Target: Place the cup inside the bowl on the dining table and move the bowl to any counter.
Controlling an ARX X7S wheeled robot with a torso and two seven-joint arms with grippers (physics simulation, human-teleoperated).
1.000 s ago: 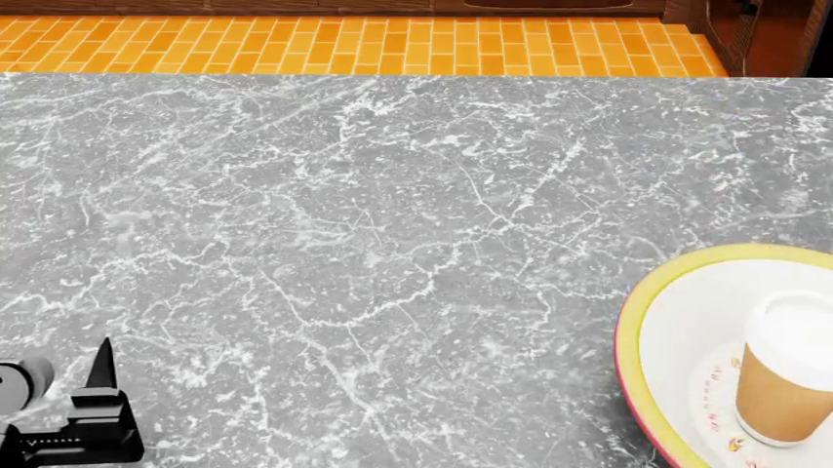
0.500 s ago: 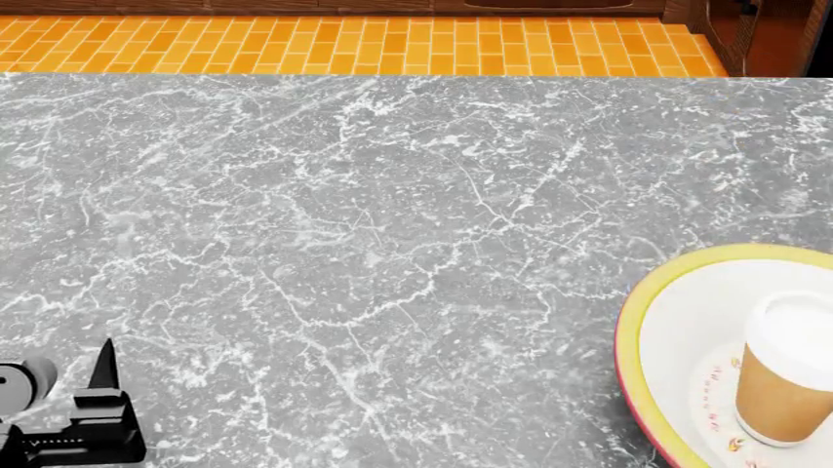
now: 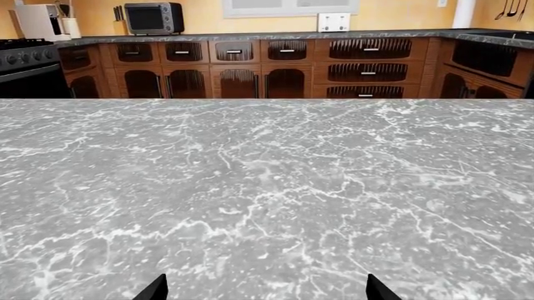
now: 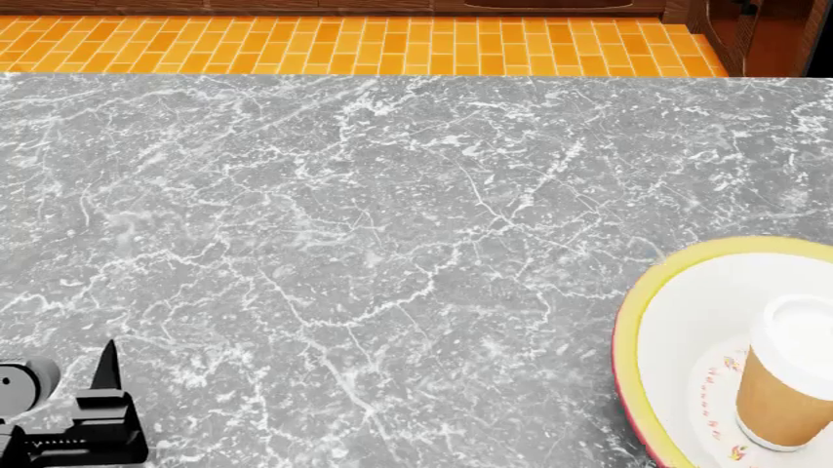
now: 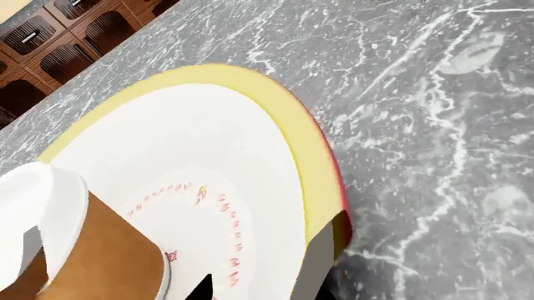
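The bowl, white inside with a yellow rim, sits at the right front of the grey marble dining table. The tan cup with a white lid stands upright inside it. In the right wrist view the bowl and cup are close up. My right gripper straddles the bowl's rim, one finger inside and one outside, shut on it. My left gripper is open and empty low over the table. One of its fingers shows at the front left.
The dark counter runs along the far wall over brown cabinets, with a toaster oven on it and a stove at one end. Orange brick floor lies beyond the table's far edge.
The bowl with the cup in it has shifted slightly in the head view, its rim a little higher and further left. The left gripper has hardly moved.
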